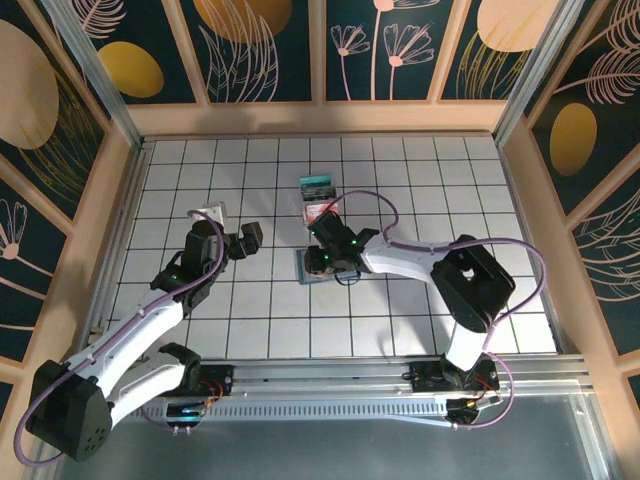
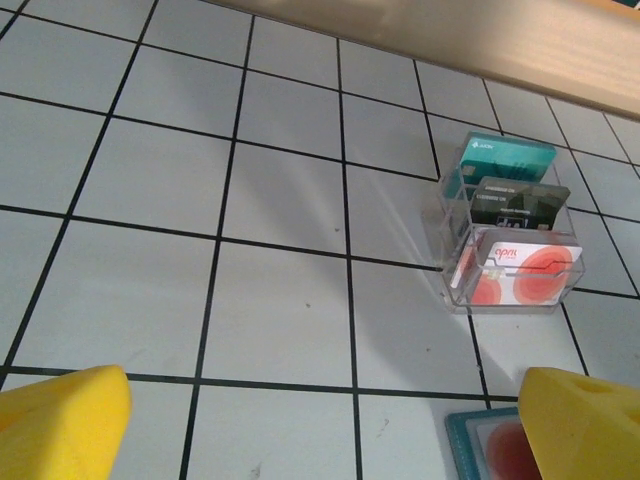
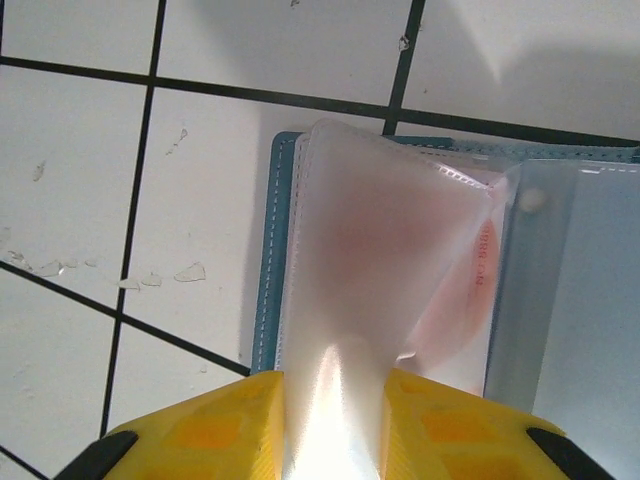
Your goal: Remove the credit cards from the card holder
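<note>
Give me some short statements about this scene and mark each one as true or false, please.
1. The right claw pinches a clear sleeve of the wallet. True.
2. The left claw is shut on a card. False: it is open and holds nothing.
3. In the clear stand, the teal card is the one farthest from the arms. True.
4. The wallet lies folded shut. False: it lies open on the tiles, with the sleeve lifted.
5. The stand sits on top of the wallet. False: it stands on the tiles beyond the wallet, apart from it.
</note>
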Robot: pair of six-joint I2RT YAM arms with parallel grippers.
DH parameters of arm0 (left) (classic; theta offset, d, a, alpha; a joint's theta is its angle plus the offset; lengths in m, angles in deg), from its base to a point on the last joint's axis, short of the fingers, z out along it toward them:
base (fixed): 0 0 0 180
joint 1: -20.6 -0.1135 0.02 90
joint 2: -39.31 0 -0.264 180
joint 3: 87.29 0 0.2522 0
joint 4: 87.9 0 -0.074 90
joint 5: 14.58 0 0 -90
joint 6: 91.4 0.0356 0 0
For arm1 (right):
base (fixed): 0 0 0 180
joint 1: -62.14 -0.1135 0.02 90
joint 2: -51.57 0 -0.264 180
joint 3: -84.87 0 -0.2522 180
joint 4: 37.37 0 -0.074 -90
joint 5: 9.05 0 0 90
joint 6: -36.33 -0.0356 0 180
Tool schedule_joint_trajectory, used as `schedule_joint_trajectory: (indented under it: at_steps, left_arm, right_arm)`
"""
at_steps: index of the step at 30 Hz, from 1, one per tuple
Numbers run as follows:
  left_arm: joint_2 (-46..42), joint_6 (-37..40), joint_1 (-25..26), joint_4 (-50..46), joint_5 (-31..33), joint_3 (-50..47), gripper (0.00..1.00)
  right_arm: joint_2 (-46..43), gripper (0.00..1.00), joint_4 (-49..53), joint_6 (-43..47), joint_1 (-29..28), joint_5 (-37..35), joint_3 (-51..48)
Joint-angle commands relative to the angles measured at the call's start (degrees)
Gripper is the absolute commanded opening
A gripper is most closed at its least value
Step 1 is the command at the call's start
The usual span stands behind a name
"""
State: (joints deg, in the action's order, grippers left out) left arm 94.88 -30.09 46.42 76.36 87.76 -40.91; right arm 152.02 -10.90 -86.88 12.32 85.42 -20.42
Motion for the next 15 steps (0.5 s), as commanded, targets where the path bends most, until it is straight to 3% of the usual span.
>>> schedule_joint_trajectory:
  at_steps: [1, 10, 15]
  left_arm:
    - [0.24, 0.56, 0.00, 0.75, -1.48, 0.17, 0.99]
    - [1.65, -0.30, 1.40, 0.92, -3.77, -0.88, 0.99]
    - [4.70, -2.19, 5.42, 0.18, -0.99, -0.90, 0.99]
  right_arm:
    - [-2.10, 0.30, -3.24, -0.52, 0.43, 2.94, -1.09]
    - [-3.44, 0.31, -7.29, -0.63, 2.16, 8.14, -4.16]
    - [-4.68, 0.34, -10.48, -0.28, 4.06, 12.40, -6.36]
